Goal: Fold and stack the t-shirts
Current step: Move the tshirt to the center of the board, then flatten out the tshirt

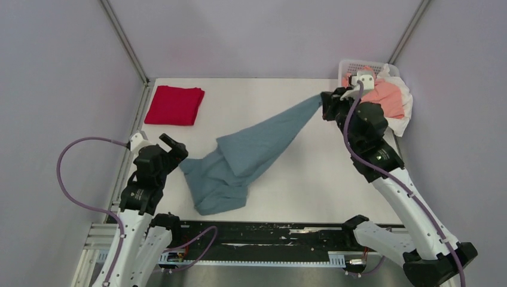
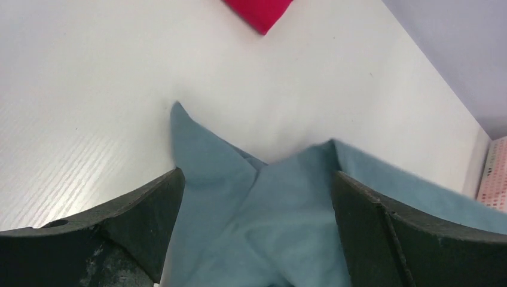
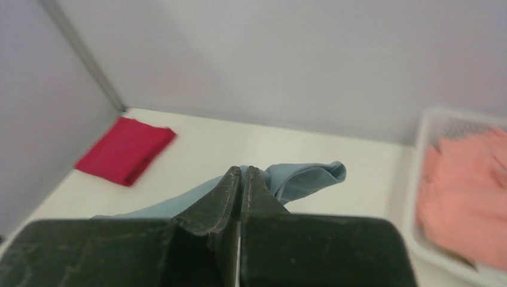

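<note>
A teal-blue t-shirt (image 1: 245, 156) stretches from a crumpled heap near the table's front up to the far right, where my right gripper (image 1: 326, 103) is shut on one end of it (image 3: 305, 179) and holds it lifted. My left gripper (image 1: 174, 147) hangs open just left of the heap, its dark fingers (image 2: 140, 209) spread on either side of the teal cloth (image 2: 263, 221) below, not touching it. A red t-shirt (image 1: 174, 105) lies folded at the far left (image 3: 125, 149). A salmon-pink t-shirt (image 1: 391, 95) sits in the basket (image 3: 466, 185).
The white perforated basket (image 1: 353, 64) stands at the far right corner, behind my right wrist. Grey walls close in the table on the left, back and right. A black rail (image 1: 263, 236) runs along the near edge between the arm bases.
</note>
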Robot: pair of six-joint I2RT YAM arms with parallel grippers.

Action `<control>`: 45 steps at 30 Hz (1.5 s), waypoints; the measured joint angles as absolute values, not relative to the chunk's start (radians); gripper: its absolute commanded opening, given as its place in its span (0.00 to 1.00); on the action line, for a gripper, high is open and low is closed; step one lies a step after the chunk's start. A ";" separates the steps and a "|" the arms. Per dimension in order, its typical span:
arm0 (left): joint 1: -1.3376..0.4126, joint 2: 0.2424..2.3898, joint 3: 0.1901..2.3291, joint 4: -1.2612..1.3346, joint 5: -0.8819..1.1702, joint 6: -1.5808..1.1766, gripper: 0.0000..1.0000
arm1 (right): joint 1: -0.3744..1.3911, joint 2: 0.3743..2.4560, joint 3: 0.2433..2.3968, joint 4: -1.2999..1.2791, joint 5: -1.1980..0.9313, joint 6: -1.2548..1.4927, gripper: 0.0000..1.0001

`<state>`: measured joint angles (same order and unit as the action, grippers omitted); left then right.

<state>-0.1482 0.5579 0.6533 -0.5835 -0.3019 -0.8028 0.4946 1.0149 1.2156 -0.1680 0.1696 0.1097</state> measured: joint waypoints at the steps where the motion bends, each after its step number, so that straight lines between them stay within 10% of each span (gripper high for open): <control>1: -0.148 0.557 0.652 -0.585 -0.305 -0.808 1.00 | 0.474 0.992 1.153 -0.173 0.212 0.116 0.02; 3: -0.148 0.561 0.641 -0.581 -0.308 -0.825 1.00 | 0.420 0.976 1.032 -0.190 0.304 0.149 0.28; 6: -0.148 0.609 0.620 -0.560 -0.289 -0.835 1.00 | 0.326 1.034 0.897 -0.240 0.408 0.227 0.97; 7: -0.148 0.643 0.617 -0.550 -0.278 -0.835 1.00 | 0.301 1.072 0.873 -0.272 0.434 0.257 1.00; 28: -0.148 1.396 0.673 -0.234 0.038 -0.805 0.95 | 0.892 1.486 0.958 -0.392 0.248 0.332 0.96; 32: -0.148 1.468 0.711 -0.177 0.056 -0.804 0.60 | 0.936 1.529 0.958 -0.391 0.232 0.354 0.89; 35: -0.147 1.534 0.742 -0.148 0.067 -0.796 0.10 | 0.938 1.560 0.958 -0.389 0.234 0.369 0.87; 45: -0.144 1.576 0.746 -0.095 0.088 -0.797 0.00 | 0.942 1.631 0.959 -0.385 0.432 0.447 0.65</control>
<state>-0.1444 1.5764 0.7464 -0.0948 0.0879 -0.7975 0.9424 1.6310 0.9592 -0.3855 0.4324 0.4473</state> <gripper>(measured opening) 0.018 0.787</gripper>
